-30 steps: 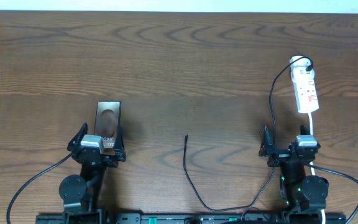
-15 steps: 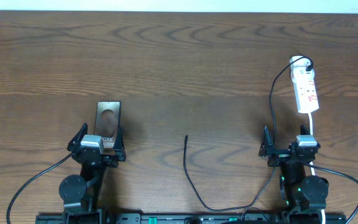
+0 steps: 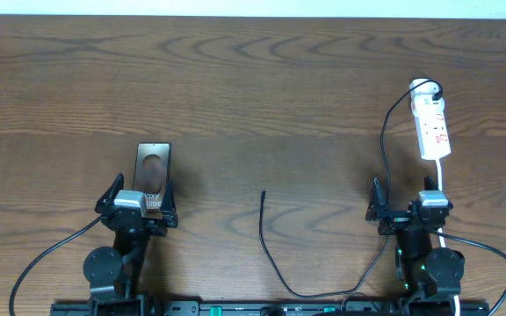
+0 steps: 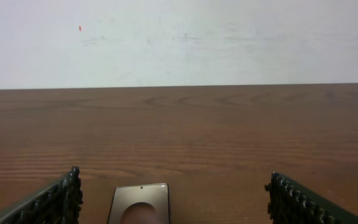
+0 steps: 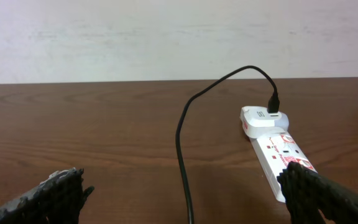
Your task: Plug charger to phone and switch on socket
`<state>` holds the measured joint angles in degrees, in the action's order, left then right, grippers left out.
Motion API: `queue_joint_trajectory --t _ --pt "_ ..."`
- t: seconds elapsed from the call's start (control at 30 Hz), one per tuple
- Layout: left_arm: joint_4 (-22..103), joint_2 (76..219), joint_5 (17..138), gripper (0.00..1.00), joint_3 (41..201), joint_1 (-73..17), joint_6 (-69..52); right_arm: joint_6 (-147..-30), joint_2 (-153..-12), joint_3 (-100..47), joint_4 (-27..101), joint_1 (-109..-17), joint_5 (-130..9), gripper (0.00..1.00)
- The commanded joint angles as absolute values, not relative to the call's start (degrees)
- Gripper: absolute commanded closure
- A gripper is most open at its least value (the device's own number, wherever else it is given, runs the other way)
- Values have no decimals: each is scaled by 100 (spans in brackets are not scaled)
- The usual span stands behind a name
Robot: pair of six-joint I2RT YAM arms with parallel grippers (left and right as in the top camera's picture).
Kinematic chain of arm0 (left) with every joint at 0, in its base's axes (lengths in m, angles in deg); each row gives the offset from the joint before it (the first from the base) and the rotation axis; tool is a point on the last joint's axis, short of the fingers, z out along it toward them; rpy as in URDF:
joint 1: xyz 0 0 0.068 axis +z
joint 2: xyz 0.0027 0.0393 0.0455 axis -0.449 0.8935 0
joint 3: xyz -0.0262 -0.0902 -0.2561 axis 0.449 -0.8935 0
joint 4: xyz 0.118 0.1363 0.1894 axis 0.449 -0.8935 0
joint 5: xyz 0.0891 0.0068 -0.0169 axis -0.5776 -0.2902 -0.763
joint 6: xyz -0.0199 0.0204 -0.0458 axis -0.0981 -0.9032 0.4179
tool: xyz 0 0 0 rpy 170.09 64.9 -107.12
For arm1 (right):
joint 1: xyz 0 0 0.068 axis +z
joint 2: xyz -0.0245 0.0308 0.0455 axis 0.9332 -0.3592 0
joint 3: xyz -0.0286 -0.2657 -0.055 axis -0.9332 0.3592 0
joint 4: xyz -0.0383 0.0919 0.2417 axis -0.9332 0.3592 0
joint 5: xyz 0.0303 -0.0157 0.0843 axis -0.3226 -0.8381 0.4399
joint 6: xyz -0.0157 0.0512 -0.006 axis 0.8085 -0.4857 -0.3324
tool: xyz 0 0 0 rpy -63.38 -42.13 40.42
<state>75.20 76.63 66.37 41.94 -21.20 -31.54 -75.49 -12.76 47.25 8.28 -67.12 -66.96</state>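
The phone lies flat at the left of the table, its near end under my left gripper; its far end shows in the left wrist view between the spread fingers. The left gripper is open and empty. The charger cable runs from its loose tip at mid-table, loops back by the front edge, and goes up to an adapter on the socket at the far right. My right gripper is open and empty, with the cable passing between its fingers and the socket ahead to the right.
The socket's white cord runs down beside the right arm. Black arm cables trail off near the front edge at both sides. A pale wall stands behind the table's far edge.
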Motion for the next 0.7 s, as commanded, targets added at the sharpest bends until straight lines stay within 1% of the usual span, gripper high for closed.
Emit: queue_joint_trajectory --t 0.0,0.43,0.67 --pt "7262 7659 6856 8 4133 -2096 -3231 -7586 -1267 4731 850 -6745 -6665 1" --pt "7270 7659 6919 8 4133 -2096 -3106 -7586 -1267 4731 850 -6745 -6665 1" --pt "7919 7659 6924 8 4157 -2096 -3104 -7586 -1267 4731 850 -6745 -6665 1"
